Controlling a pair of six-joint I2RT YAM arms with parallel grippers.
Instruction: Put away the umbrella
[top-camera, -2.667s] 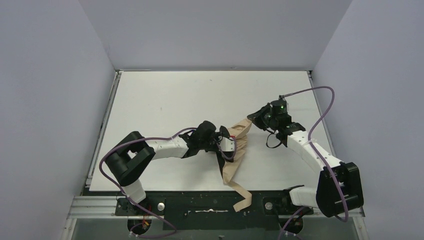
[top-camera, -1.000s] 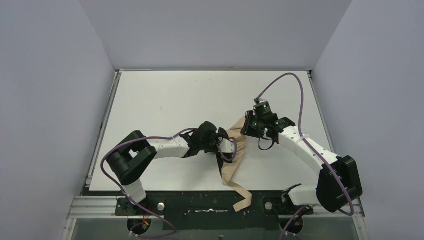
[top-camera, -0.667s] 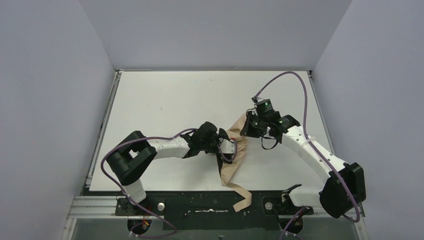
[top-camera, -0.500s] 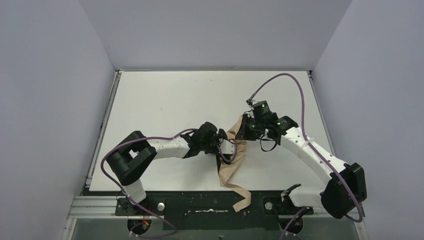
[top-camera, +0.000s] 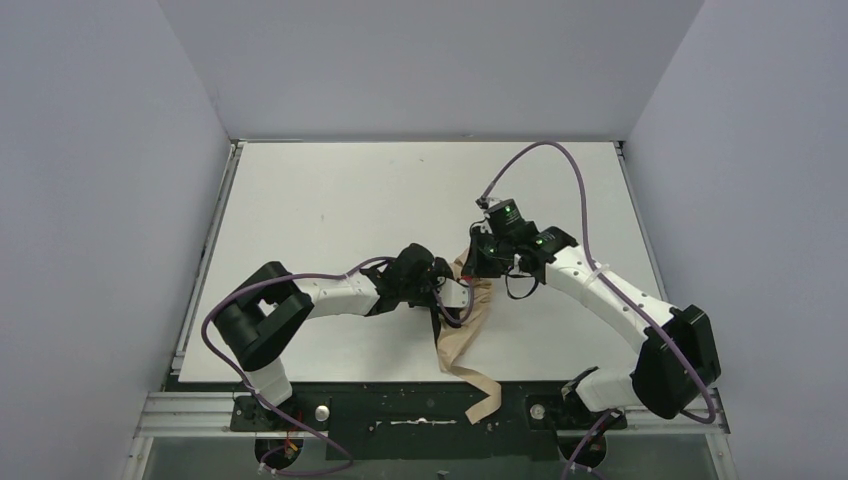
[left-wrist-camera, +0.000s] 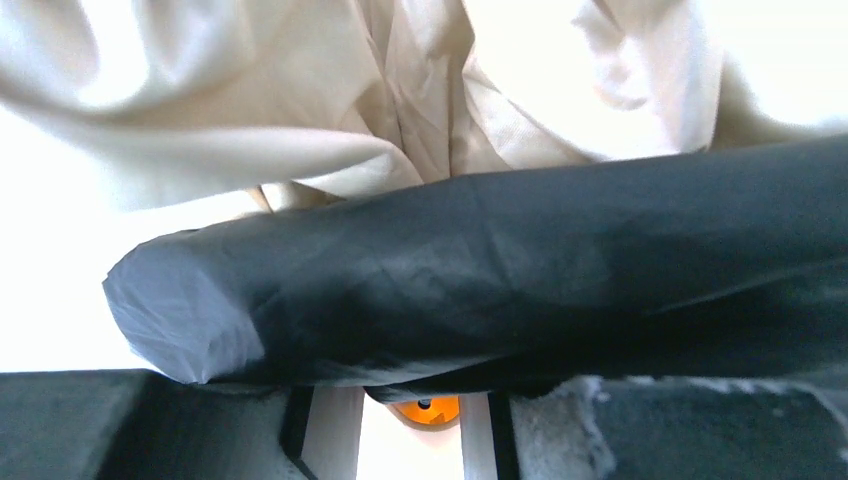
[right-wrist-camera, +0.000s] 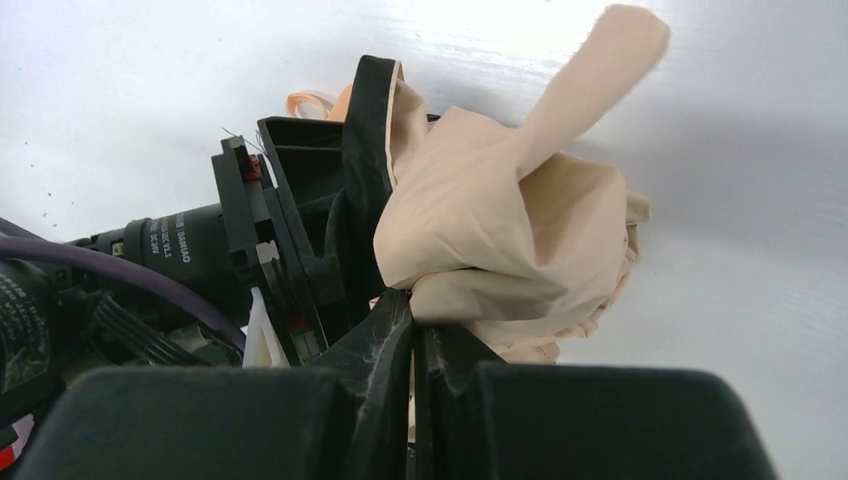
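Note:
The umbrella (top-camera: 462, 338) is a crumpled tan bundle near the table's front middle; a tan strip (top-camera: 487, 402) of it trails over the near edge. My left gripper (top-camera: 447, 292) is shut on the umbrella's dark rolled part (left-wrist-camera: 480, 270), which crosses the left wrist view, with tan fabric (left-wrist-camera: 300, 90) beyond it. My right gripper (top-camera: 472, 262) sits just right of the left one. Its fingers (right-wrist-camera: 390, 345) are pressed together on a fold of the tan fabric (right-wrist-camera: 500, 230) in the right wrist view. The left gripper (right-wrist-camera: 300, 230) shows close behind that fold.
The white table (top-camera: 340, 200) spreads behind and to the sides of both arms. Grey walls stand on three sides. A black rail (top-camera: 400, 410) with the arm bases runs along the near edge. The right arm's purple cable (top-camera: 560, 160) loops above the table.
My right gripper has moved left along the table to the left gripper and has closed on the tan fabric, pulling it in. The left arm has stayed put.

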